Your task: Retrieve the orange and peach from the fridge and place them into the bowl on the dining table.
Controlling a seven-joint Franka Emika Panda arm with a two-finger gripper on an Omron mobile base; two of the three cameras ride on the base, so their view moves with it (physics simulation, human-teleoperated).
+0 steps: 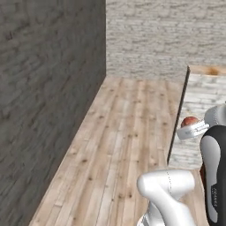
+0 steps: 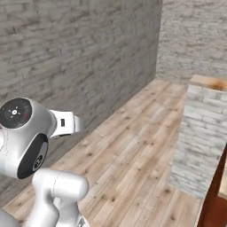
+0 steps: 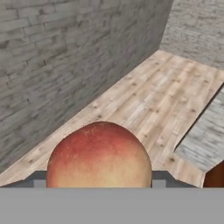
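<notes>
Reaching forward above the wooden floor (image 1: 119, 145), the arm is bent at the elbow and its hand is held level, near the pale brick-faced block (image 2: 201, 142). The peach (image 3: 99, 155) is pinched between the jaws of the gripper (image 3: 99, 181), well above the floor, beside the block's end.

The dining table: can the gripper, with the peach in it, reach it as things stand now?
Probably not yet. The gripper holds the peach over wooden floor, and the dining table shows only as a far corner.
</notes>
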